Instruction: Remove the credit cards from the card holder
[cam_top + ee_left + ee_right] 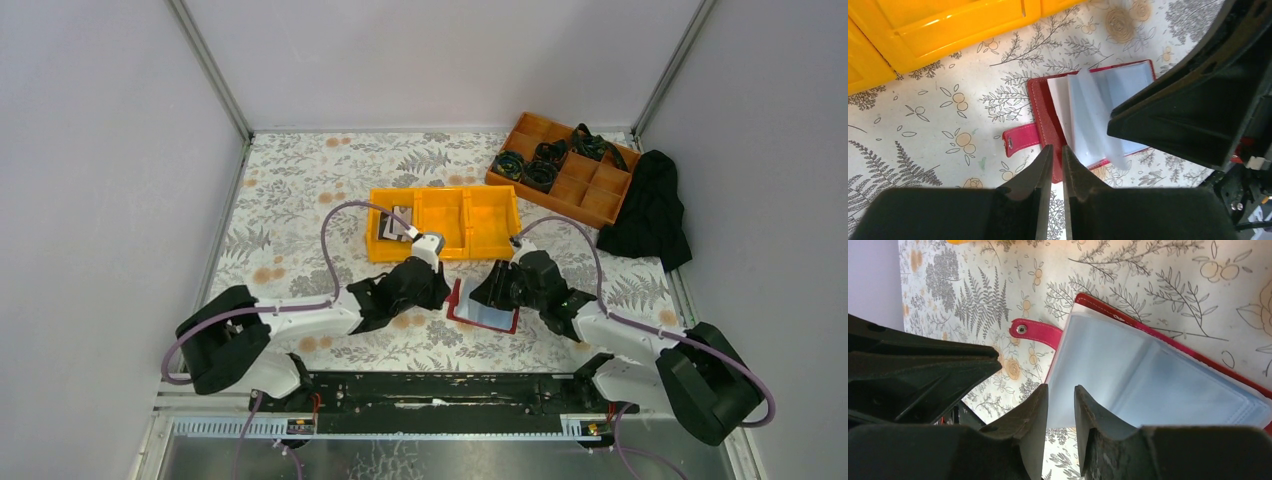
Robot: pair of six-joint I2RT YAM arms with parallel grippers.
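As the table [300, 180] was viewed from above, two arms were found bent inward over it, the left arm [300, 315] from the left and the right arm [620, 340] from the right, so that their jaws nearly met over one spot. Behind that spot the yellow bin [445, 218] was placed, apart from both jaws.

Between the jaws the card holder [485, 312] was laid open on the table. Its long axis ran roughly from one arm to the other, a little tilted. Neither arm could be called clearly nearer. The left jaws were held just at the red edge on the strap side, and the right jaws were held over the sleeves, toward that same side.

The left jaws were found almost together, with only a narrow slit and nothing seen in it. The right jaws were parted somewhat wider, and the clear sleeves [1148, 375] were seen through their gap. Whether a sleeve was touched could not be told.

Some credit cards [395, 224] were already laid in the left compartment of the bin. No card could be made out with certainty inside the sleeves. The strap [1035, 331] with its snap was pointed toward the left arm. It was therefore judged that the cover was to be steadied by the left jaws while the sleeves were worked by the right jaws.
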